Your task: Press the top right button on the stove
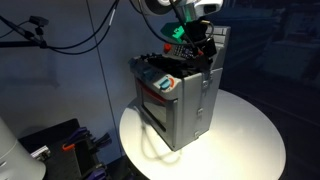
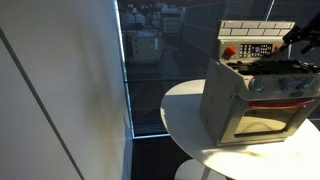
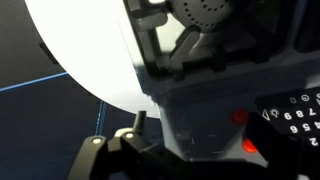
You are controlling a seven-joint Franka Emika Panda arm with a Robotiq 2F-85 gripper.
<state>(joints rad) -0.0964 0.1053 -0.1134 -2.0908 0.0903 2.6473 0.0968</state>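
The stove [image 1: 180,100] is a small grey toy oven with a white brick-pattern back panel [image 2: 255,40], black burners and a red-trimmed oven window [image 2: 265,115]. It stands on a round white table [image 1: 250,130]. My gripper [image 1: 192,40] hangs over the stove's top, close to the back panel, and also shows at the frame's right edge in an exterior view [image 2: 303,35]. The wrist view is dark and very close to the panel, with two red buttons [image 3: 238,116] [image 3: 250,148] and a keypad [image 3: 295,115]. Both fingers show there.
A large dark window [image 2: 150,60] is behind the table. Cables [image 1: 70,40] hang at the back, and dark equipment [image 1: 60,145] sits on the floor beside the table. A pale wall [image 2: 50,100] stands to one side.
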